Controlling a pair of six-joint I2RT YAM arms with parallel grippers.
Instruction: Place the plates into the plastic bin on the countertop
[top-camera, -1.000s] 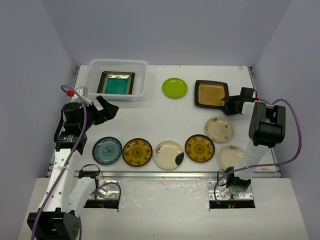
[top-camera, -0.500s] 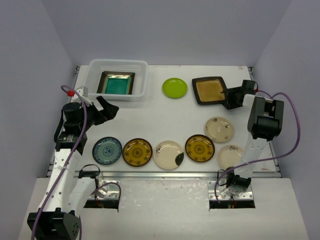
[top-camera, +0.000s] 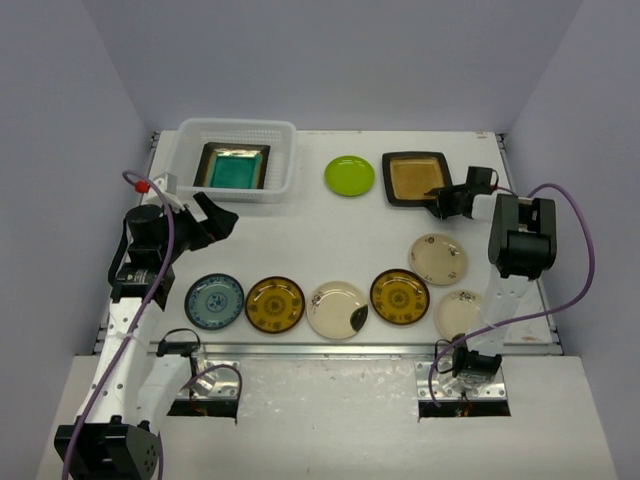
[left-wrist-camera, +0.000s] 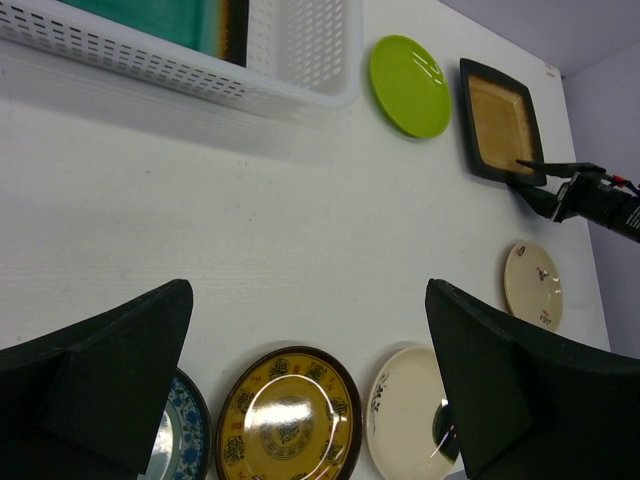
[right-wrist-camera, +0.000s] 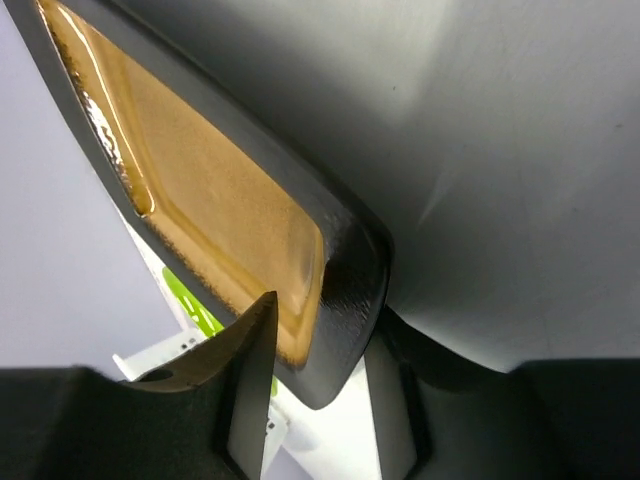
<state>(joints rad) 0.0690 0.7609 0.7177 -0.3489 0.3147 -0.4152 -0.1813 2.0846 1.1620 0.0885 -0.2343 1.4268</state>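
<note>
Countertop (top-camera: 330, 240) bin (top-camera: 289, 160) with teal plate (top-camera: 235, 168)

Open countertop (top-camera: 300, 240) between bin (top-camera: 288, 160) and plate row (top-camera: 337, 309)

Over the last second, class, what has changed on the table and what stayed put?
The right tool, gripping the amber square plate by a corner, has carried it slightly left and toward the far wall, nearer the lime-green plate. The open left tool, the plastic bin with its teal plate, and the other plates stayed put.
</note>
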